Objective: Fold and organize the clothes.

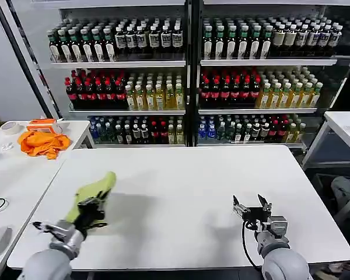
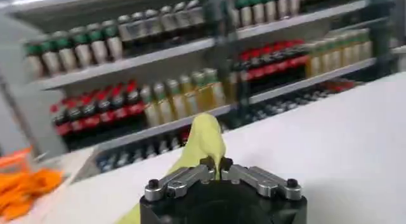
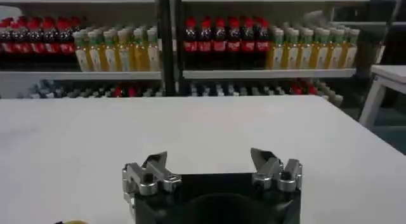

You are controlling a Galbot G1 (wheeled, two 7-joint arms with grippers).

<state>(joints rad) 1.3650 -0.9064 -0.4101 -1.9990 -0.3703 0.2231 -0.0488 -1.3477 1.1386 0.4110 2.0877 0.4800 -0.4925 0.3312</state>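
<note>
Take the white table [image 1: 181,192] as your reference. Your left gripper [image 1: 92,211] sits over the table's near-left part, fingers pressed together on the lime cloth [image 1: 93,192], which is bunched into a narrow roll rising from the jaws. Your left wrist view confirms the pinch: the fabric [image 2: 204,139] stands up between the closed fingertips [image 2: 208,164], something the head view leaves hard to read. Your right gripper [image 1: 252,209] hovers over the table's near-right part, and its wrist view shows the fingers [image 3: 155,165] spread wide with only bare tabletop [image 3: 203,130] between them.
</note>
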